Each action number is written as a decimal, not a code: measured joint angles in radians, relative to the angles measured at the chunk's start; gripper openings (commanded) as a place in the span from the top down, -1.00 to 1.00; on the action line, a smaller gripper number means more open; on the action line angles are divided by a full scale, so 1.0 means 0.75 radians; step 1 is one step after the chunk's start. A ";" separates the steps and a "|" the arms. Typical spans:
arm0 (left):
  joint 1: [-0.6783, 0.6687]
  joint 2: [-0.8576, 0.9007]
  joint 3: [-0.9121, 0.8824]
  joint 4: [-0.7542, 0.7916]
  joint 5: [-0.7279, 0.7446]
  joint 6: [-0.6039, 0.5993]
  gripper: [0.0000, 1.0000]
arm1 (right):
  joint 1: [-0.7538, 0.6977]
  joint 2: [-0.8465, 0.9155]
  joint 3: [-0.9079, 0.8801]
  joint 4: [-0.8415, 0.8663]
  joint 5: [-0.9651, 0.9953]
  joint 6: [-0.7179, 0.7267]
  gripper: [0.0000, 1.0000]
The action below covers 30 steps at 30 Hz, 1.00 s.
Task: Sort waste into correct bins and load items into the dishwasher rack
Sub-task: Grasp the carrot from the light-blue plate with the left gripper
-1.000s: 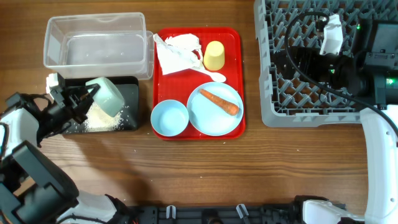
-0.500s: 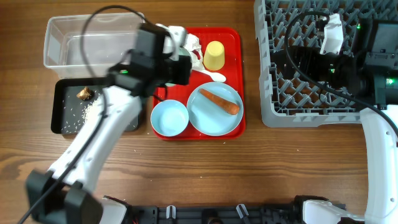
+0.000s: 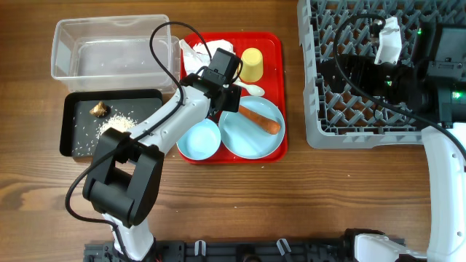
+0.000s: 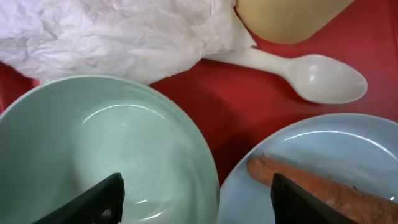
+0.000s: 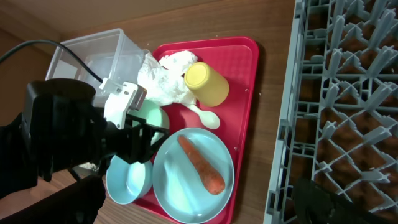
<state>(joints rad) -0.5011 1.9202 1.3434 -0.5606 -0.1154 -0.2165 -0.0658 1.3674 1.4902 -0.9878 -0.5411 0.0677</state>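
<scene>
Over the flat red plastic tray (image 3: 273,45) hangs the left gripper (image 4: 196,186), its black fingers (image 4: 102,200) spread wide. One finger sits above the hollow of a small, glossy pale blue-green bowl (image 4: 106,155) and the other above the plate. The bowl's rim lies between them, and I cannot tell whether either finger touches it. This bowl is smooth and empty, and it sits at the tray's left side, just beside the pale blue round plate (image 3: 251,135).

On the plate lies a rough orange carrot piece (image 3: 256,118). A second bowl (image 3: 198,138), bluer, stands at the tray's front left corner. At the back are crumpled white paper napkins (image 4: 118,34), creased and soft, a matt yellow cup (image 3: 251,64), and a white plastic spoon (image 4: 311,74) between cup and plate.

Left of the tray, the shallow black tub (image 3: 69,124) holds loose white rice grains (image 3: 113,132) and a small brown food lump (image 3: 99,110). The deep clear plastic tub (image 3: 109,44) stands behind it.

Off to the right, the right gripper (image 5: 198,202) hangs wide open with nothing in it, above the grey pegged plastic rack (image 3: 328,124).
</scene>
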 measured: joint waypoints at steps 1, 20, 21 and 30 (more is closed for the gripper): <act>0.000 -0.002 0.009 -0.042 0.001 0.000 -0.66 | 0.000 0.000 0.000 0.000 0.000 0.000 -1.00; -0.248 0.185 0.113 -0.072 0.290 -0.654 -0.21 | 0.000 0.000 0.000 -0.111 0.061 -0.003 -1.00; -0.247 0.194 0.114 -0.071 0.284 -0.669 0.05 | 0.000 0.000 0.000 -0.110 0.061 -0.006 -0.99; -0.218 0.228 0.149 -0.099 0.368 -0.691 0.74 | 0.000 0.000 0.000 -0.110 0.082 -0.006 -0.99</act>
<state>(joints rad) -0.6647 2.0914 1.4551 -0.6350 0.1608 -0.7345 -0.0658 1.3674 1.4902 -1.0702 -0.4793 0.0631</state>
